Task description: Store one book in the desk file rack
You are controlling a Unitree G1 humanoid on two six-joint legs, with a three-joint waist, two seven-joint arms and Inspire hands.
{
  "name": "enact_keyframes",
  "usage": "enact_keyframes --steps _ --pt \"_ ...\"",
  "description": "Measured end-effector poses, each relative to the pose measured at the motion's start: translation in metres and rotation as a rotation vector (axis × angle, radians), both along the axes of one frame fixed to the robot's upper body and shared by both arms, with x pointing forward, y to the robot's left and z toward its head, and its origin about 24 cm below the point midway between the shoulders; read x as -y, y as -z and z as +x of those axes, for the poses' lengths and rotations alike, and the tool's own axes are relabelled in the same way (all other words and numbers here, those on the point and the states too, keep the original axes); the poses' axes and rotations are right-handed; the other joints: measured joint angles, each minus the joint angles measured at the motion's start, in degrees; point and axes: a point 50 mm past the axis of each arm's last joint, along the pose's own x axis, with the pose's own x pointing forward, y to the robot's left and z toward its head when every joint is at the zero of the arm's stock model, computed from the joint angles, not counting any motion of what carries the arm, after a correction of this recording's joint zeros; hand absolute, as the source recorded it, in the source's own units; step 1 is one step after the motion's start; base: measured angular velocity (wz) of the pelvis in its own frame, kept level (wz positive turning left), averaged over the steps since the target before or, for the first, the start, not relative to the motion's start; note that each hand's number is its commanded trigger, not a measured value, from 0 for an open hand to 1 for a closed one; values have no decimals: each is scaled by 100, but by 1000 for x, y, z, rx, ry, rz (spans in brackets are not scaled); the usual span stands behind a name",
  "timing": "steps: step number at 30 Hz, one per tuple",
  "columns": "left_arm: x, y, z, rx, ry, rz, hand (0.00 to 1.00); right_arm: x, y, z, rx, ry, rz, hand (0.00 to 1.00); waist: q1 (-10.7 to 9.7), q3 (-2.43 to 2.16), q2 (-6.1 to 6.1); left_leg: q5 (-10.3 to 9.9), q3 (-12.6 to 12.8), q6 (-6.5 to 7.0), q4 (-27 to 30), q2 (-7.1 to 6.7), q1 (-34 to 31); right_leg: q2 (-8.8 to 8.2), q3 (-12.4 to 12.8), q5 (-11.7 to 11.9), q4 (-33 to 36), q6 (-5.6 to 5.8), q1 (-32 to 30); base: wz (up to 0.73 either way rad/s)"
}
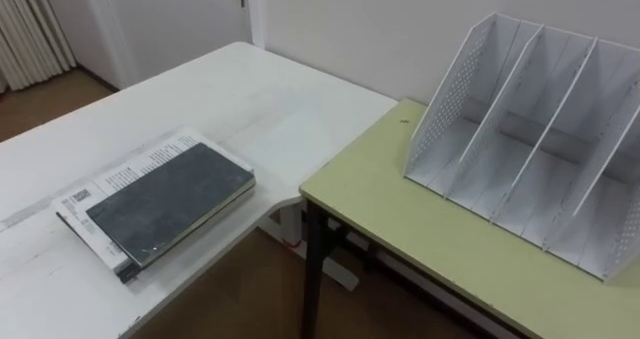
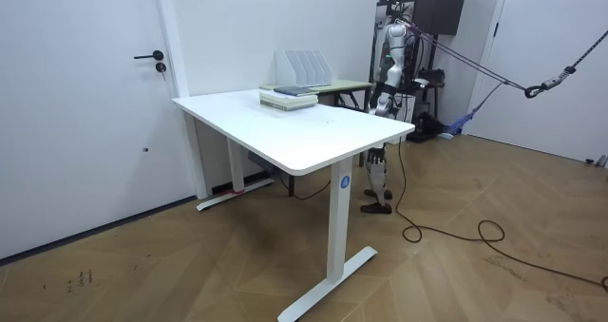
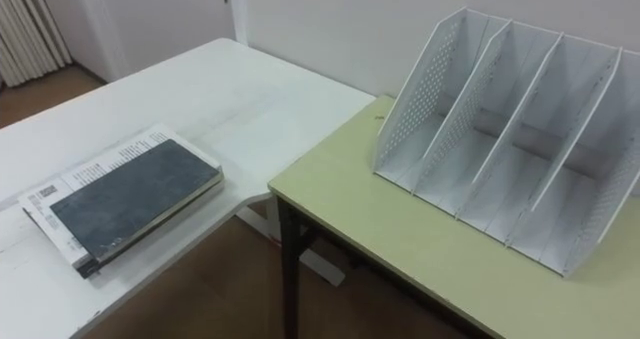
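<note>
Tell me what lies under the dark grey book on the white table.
A white printed book lies flat under the dark grey book, its print showing along the far and left edges; the rest of its cover is hidden.

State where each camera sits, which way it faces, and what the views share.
Left eye view: robot's head, looking down at books on the white table and file rack on the green desk.
Right eye view: just beside it, same downward look.
Room view: across the room, facing the table; whole robot stands beside the desk.
Shared: books and rack in all.
</note>
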Motion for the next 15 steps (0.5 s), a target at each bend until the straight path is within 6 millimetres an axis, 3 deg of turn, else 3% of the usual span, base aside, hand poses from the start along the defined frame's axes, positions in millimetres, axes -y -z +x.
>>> enact_keyframes --steps 4,8,15 --pt "0 -1 12 21 103 23 0 -2 0 2 7 2 4 0 -17 0 -26 1 -2 1 5 1 -49 -1 1 -7 8 -3 -52 0" --pt "4 -7 41 132 236 52 0 -6 1 5 24 -22 11 0 -66 -5 -92 2 -47 1 18 -26 -101 0 -17 -5 9 -4 -61 6" --pt "16 -15 78 275 382 78 0 -8 0 16 65 -64 13 0 -255 16 -63 3 -58 5 -11 -55 -124 5 -13 -6 7 2 -91 0"
